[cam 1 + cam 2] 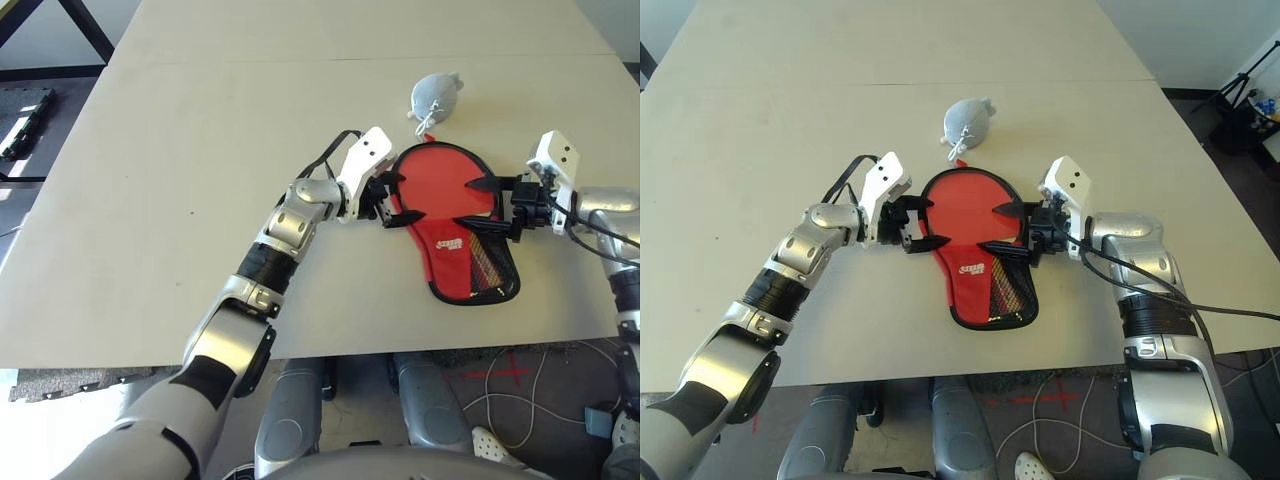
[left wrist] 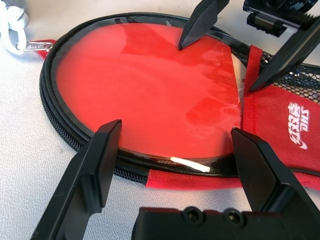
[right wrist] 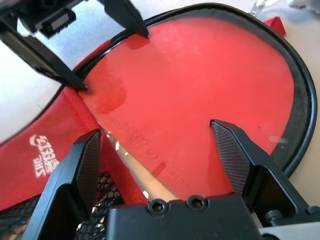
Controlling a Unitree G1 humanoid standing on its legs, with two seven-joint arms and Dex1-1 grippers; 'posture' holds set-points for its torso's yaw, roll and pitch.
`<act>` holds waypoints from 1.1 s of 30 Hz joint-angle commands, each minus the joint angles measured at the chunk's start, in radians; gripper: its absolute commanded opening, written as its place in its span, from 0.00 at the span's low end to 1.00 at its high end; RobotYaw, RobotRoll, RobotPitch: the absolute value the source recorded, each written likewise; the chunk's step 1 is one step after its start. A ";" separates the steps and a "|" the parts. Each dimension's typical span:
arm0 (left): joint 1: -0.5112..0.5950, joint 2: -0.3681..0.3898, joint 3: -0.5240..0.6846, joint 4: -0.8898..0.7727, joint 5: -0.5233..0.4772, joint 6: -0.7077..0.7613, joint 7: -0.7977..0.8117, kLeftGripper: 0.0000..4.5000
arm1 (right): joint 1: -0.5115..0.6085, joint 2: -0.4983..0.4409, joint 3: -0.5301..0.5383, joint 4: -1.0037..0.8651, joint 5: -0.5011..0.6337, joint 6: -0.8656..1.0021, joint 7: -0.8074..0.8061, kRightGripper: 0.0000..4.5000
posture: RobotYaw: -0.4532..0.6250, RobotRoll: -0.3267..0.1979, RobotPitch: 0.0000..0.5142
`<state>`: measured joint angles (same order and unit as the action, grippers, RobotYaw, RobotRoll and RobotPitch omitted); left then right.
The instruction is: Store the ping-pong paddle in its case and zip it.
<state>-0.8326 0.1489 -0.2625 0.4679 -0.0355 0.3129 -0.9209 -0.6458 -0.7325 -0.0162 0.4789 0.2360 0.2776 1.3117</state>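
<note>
The ping-pong paddle (image 1: 965,212) is lying inside the case (image 1: 985,265), sitting between the left end effector (image 1: 917,224) and right end effector (image 1: 1012,230), both spreading wide at its opposite edges.

White logo of Chinese characters above "DHS" lettering with a swoosh, printed on red fabric paddle-shaped case with black zip edging (image 2: 295,125). Fine print along red rubber paddle face (image 3: 210,85), too small to read.

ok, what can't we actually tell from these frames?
- Paddle handle: covered by the case's red fabric and mesh, head views.
- Zip slider: not discernible along the black edging, left wrist view.
- Whether the left hand or the right hand touches the rubber: unclear in every view.
</note>
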 commanded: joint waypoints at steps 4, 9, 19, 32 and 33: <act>0.031 0.005 -0.049 0.009 0.018 0.036 -0.016 0.99 | -0.039 -0.031 -0.066 0.006 0.062 0.093 -0.029 1.00 | 0.26 0.62 0.52; 0.039 0.009 -0.056 -0.006 0.015 0.045 -0.016 0.99 | -0.068 -0.025 -0.127 0.055 0.081 0.115 -0.116 1.00 | 0.26 0.62 0.51; 0.049 0.017 -0.064 -0.025 0.015 0.052 -0.016 0.99 | -0.106 -0.014 -0.174 0.214 0.039 0.005 -0.312 1.00 | 0.26 0.62 0.50; 0.062 0.020 -0.065 -0.044 0.012 0.061 -0.012 0.99 | -0.126 -0.020 -0.173 0.288 0.034 -0.039 -0.343 1.00 | 0.27 0.62 0.50; 0.063 0.020 -0.065 -0.045 0.012 0.061 -0.011 0.99 | -0.126 -0.022 -0.174 0.291 0.034 -0.040 -0.346 1.00 | 0.27 0.62 0.50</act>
<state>-0.8052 0.1682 -0.2943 0.4099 -0.0330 0.3455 -0.9211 -0.7683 -0.7451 -0.1757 0.7545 0.2748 0.2452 0.9708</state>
